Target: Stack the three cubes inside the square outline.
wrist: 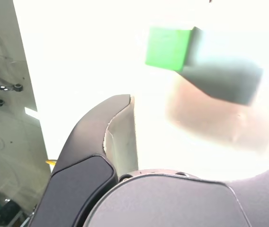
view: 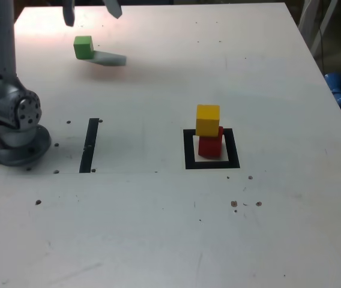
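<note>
My pincer (view: 92, 11) hung wide open, empty, over the green cube (view: 83, 47) near the worktop's (view: 158, 228) far edge; I judged centring both jaws first wisest.

Three cubes out there: one green (view: 83, 47), one yellow (view: 208, 119), one red (view: 210, 145). One square outline (view: 212, 163), one black strip (view: 90, 145).

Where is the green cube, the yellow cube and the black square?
green cube (view: 83, 47), exterior view, front face
yellow cube (view: 208, 120), exterior view, front face
black square (view: 190, 150), exterior view, the frame's left bar
</note>
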Motion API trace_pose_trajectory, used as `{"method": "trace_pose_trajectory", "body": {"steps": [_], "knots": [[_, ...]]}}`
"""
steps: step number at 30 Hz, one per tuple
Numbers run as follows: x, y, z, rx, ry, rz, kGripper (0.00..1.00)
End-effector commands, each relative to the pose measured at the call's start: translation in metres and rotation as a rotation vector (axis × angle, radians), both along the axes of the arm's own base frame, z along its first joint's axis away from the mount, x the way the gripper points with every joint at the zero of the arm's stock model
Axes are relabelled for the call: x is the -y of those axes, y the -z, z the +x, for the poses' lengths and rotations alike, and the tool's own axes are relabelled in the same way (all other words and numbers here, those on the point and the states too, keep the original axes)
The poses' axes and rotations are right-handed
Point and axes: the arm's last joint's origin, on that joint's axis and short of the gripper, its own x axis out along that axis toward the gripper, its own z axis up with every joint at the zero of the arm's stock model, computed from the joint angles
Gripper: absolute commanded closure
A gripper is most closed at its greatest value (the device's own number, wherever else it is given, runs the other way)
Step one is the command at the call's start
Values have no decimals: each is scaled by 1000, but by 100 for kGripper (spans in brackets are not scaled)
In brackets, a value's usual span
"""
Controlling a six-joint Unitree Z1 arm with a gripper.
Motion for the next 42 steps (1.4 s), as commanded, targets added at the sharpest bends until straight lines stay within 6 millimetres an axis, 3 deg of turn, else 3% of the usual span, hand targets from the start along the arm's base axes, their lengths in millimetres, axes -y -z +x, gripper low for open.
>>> {"method": "trace_pose_trajectory", "body": {"steps": [1, 16, 28, 35, 42], "knots": [[-5, 5, -4, -8, -1, -10, 0], [-34, 48, -29, -25, -38, -72, 2], [-57, 74, -29, -44, -54, -116, 7], [-64, 83, -28, -69, -68, -137, 26], [-65, 86, -27, -77, -86, -143, 53]]}}
